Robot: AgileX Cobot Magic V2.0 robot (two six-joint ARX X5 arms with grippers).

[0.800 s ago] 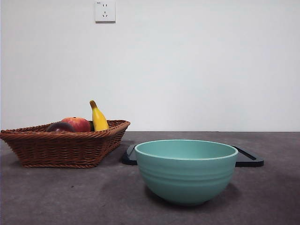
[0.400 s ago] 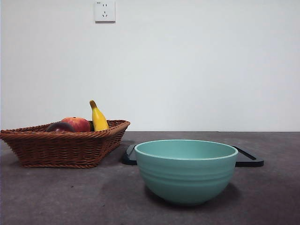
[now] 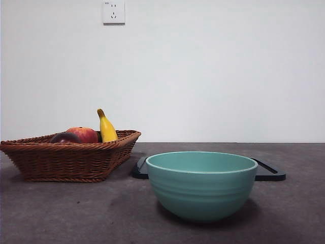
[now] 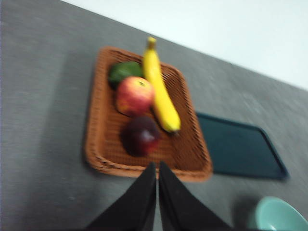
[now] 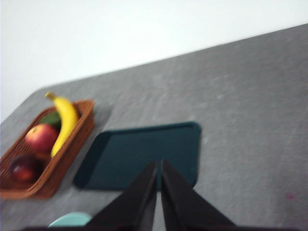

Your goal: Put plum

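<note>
The plum, dark maroon and glossy, lies in the brown wicker basket beside a red-orange fruit and a yellow banana. From the front only its top shows over the basket rim; the right wrist view shows the plum at the basket's near end. My left gripper is shut and hangs high above the table, well back from the basket's near rim. High up and well short of the dark tray, my right gripper is shut too. Neither holds anything.
A teal bowl stands at the front of the grey table, with the dark flat tray behind it. The basket sits at the left. A green fruit lies at the basket's far end.
</note>
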